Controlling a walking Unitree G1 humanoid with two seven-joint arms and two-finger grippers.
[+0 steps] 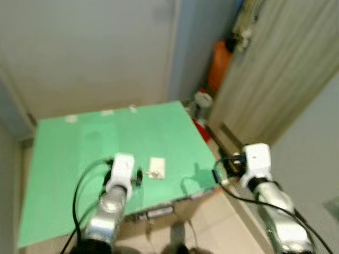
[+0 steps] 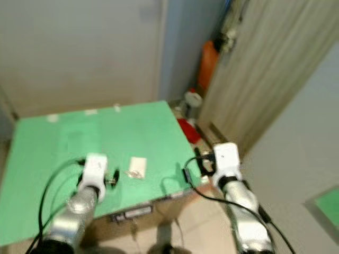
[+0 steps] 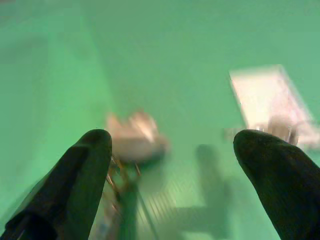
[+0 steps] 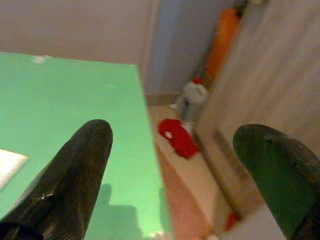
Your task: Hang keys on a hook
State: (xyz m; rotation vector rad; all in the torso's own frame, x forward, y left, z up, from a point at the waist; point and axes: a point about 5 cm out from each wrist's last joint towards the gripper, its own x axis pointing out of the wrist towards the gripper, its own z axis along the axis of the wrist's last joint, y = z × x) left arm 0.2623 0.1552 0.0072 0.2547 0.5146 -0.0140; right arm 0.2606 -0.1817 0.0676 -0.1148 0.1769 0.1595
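Nearest the head camera, the left pincer hangs low over the near part of the green counter, its two black fingers spread wide with nothing between them. Just off its tip lies a small white card, flat on the matte green top, and the keys sit as a thin metallic glint at the card's near edge, touching it. The left wrist view brings that closer: rounded, dull black fingertips frame a blurred pale card and a smear of metal, shapes too soft to read.

To the right, the right pincer hovers past the counter's right edge, fingers wide apart, empty. Its wrist view takes in the floor beyond: a red cloth crumpled there, a white jug with a red cap, then an orange container upright between the grey wall and a beige wood-grain door.
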